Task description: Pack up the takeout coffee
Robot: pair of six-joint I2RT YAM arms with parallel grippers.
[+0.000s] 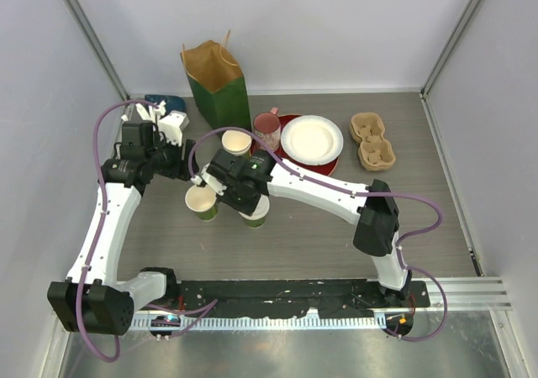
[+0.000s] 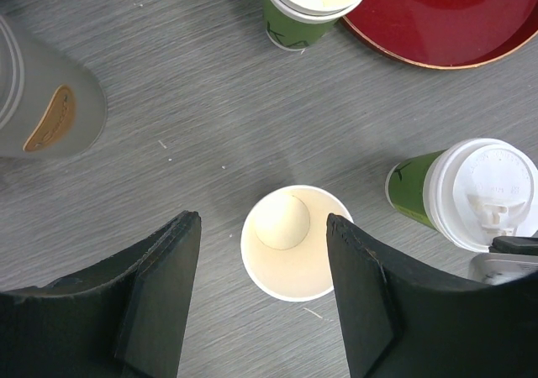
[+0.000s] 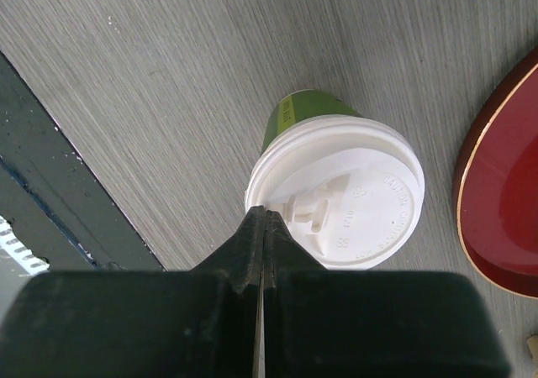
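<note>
Three green takeout coffee cups stand on the grey table. One open cup (image 1: 202, 202) (image 2: 294, 245) sits below and between the fingers of my left gripper (image 2: 261, 220), which is open and apart from the cup. A second open cup (image 1: 236, 142) (image 2: 313, 4) stands further back beside the red plate. The third cup (image 3: 336, 189) (image 2: 479, 193) wears a white lid. My right gripper (image 3: 265, 218) is shut with nothing between its fingers, and its tips rest at the lid's near edge. In the top view this gripper covers most of the lidded cup (image 1: 255, 220).
A green paper bag (image 1: 217, 80) stands open at the back. A pink mug (image 1: 267, 129) and a white paper plate (image 1: 312, 138) sit on the red plate (image 1: 329, 165). A cardboard cup carrier (image 1: 373, 140) lies at the right. A frosted container (image 2: 42, 101) stands at the left.
</note>
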